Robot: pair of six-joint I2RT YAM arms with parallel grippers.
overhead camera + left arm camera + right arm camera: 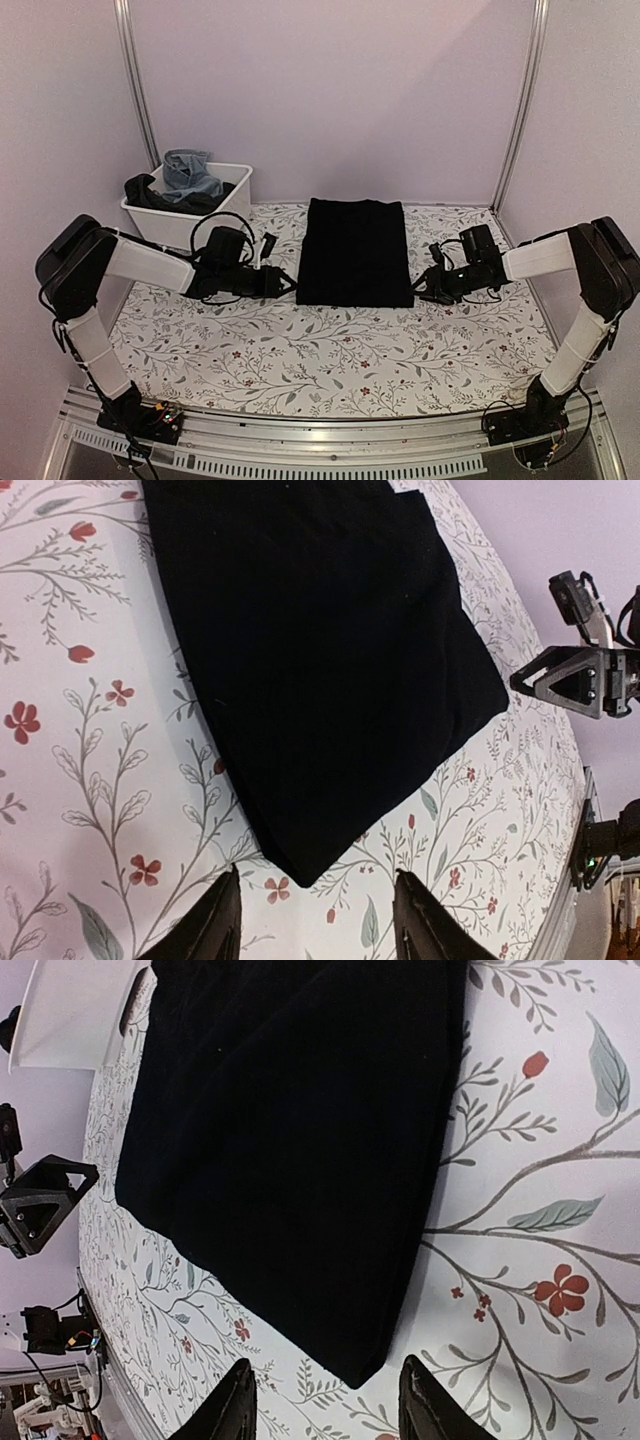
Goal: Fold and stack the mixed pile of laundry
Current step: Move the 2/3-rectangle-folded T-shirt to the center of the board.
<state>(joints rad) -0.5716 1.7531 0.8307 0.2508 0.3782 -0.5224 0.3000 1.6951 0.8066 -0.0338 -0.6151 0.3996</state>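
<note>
Left gripper (289, 285): low over the white floral-printed table cover (330, 360), jaws apart, nothing between them. Just ahead of its fingertips lies the near-left corner of the large plain black cloth piece (355, 250), folded into a flat rectangle. In the left wrist view, the corner of the cloth piece (320, 670) points toward the gap between the fingers (222, 915); no contact can be made out.

Right gripper (424, 286): also low, jaws parted, holding nothing. The near-right corner of the cloth sits just in front of its fingertips. In the right wrist view, that corner falls close to the right-hand finger (425, 1405); whether it touches cannot be told.

The cloth lies between the two grippers, which face each other across its near edge.

Behind the left gripper and farther out to its left: a white plastic bin (165, 228) with light blue denim jeans (190, 172) heaped on other dark clothes (148, 192).
</note>
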